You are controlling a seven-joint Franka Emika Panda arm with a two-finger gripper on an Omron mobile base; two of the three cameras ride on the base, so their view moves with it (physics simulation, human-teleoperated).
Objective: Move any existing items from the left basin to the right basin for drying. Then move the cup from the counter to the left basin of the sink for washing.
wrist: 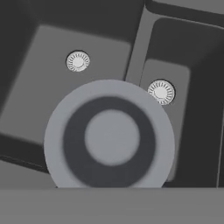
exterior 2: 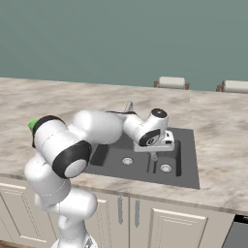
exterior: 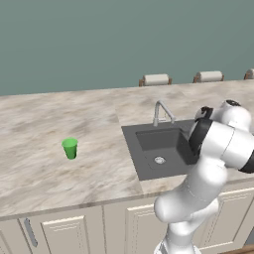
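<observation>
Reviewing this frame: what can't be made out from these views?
1. Pincer: whether it is open or shut. It is small in the right base view, and in the hand view a blurred grey disc covers its tips.
2. The disc: too blurred to identify.
3. Right basin: hidden by the arm in the left base view.
4. Cup: mostly hidden by the arm's elbow in the right base view.

I find no readable text, label, brand, number or sign on any surface in my three feeds. I checked the cup point(exterior: 70, 148), the sink point(exterior 2: 186, 160), the faucet point(exterior: 161, 112), the tabletop point(exterior: 59, 173) and the cabinet doors point(exterior 2: 164, 227): all are unmarked. The grey disc point(wrist: 109, 135) close to my hand camera shows plain concentric rings and no characters
</observation>
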